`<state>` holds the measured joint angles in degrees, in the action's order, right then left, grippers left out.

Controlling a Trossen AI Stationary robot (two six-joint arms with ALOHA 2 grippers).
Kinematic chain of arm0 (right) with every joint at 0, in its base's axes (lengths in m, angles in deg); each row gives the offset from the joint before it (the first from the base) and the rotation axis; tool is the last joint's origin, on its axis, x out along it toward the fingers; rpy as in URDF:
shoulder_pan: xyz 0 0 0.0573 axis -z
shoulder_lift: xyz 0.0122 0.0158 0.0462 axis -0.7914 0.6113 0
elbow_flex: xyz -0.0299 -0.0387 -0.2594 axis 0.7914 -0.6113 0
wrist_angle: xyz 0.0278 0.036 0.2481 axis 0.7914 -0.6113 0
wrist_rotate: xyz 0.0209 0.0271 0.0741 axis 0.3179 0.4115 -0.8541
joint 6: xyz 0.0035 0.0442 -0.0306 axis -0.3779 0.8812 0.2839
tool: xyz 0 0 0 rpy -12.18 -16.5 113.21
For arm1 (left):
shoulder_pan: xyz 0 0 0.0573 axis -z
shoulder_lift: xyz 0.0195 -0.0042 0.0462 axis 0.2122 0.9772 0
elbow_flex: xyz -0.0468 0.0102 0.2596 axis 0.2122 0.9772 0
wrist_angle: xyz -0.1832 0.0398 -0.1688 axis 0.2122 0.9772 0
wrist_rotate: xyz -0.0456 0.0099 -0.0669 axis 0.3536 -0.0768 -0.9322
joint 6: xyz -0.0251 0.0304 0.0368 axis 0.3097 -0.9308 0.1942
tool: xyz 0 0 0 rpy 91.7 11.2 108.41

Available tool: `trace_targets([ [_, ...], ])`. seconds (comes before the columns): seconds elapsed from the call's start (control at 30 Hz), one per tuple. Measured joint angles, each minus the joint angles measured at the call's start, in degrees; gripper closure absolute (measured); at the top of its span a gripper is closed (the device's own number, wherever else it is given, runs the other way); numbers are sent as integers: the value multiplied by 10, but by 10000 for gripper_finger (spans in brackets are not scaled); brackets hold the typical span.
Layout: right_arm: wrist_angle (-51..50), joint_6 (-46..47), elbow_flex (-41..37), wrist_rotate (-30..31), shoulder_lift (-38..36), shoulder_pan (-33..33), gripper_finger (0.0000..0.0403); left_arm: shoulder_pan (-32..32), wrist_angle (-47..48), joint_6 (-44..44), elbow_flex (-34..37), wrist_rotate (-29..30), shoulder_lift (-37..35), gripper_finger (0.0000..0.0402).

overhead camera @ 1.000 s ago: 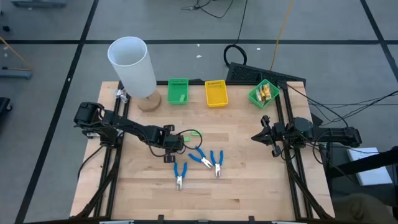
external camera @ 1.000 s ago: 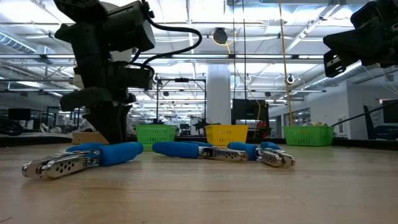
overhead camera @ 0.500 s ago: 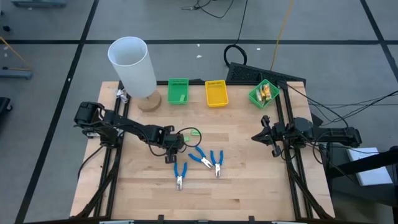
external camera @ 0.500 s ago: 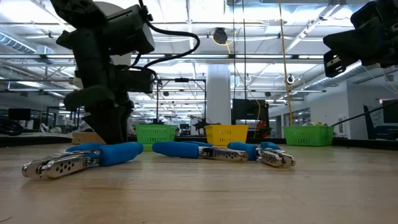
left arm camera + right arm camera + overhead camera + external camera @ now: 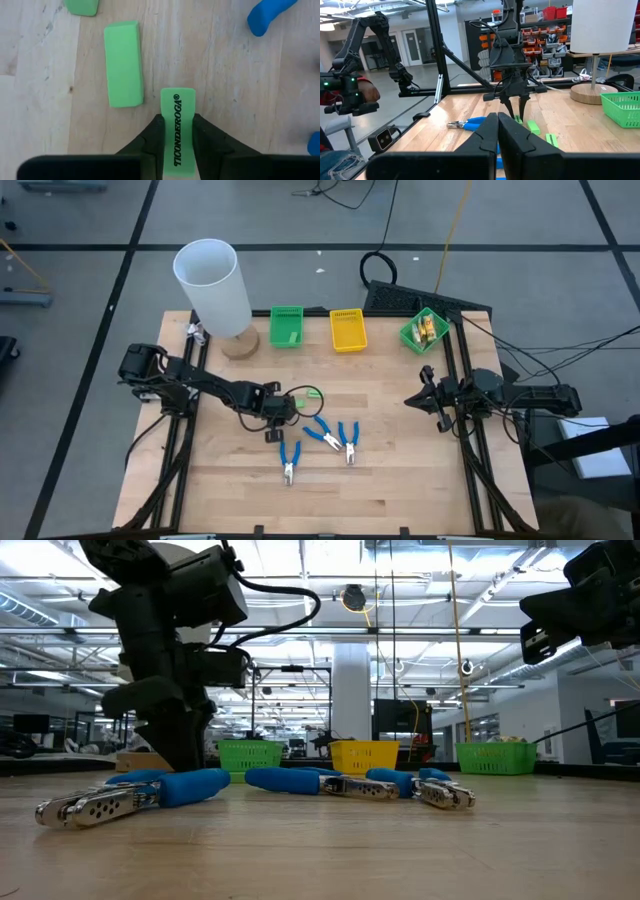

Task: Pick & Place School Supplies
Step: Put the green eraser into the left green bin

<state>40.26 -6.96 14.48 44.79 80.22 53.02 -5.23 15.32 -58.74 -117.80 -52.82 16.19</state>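
High view: left gripper (image 5: 283,406) low over mid-table, just at 9 o'clock of a small green eraser group (image 5: 311,394). Three blue-handled pliers (image 5: 324,434) lie at its 4 to 5 o'clock, close by. Green bin (image 5: 286,326), yellow bin (image 5: 347,330) and a second green bin (image 5: 424,330) stand along the far edge, at 12 to 2 o'clock from the gripper. Right gripper (image 5: 426,397) waits at the table's right edge, well apart; the left arm is plainly the nearer.

Low view: left gripper (image 5: 172,745) down at the tabletop, behind the nearest pliers (image 5: 130,794); the eraser is hidden here.

Left wrist view: green eraser marked TICONDEROGA (image 5: 178,128) sits between the two fingers (image 5: 152,142), long axis running straight out along them, pads closed against its long sides. A second green eraser (image 5: 123,63) lies just beside, roughly parallel, not touching; a third (image 5: 82,6) farther off.

Right wrist view: right gripper (image 5: 498,131) has its jaws closed on nothing, facing the left arm across the table.

Judgement: grip is aligned; a straight lift should clear the neighbour.
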Motion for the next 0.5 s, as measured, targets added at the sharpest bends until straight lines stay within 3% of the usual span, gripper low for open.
trace_targets([
  [0.23, 0, 0, 0, 0, 0, 0, 399, 0, 9, 8, 3, 2, -42, 295],
  [0.5, 0, 0, 0, 0, 0, 0, 399, 0, -3, 2, 3, 40, -120, 327],
])
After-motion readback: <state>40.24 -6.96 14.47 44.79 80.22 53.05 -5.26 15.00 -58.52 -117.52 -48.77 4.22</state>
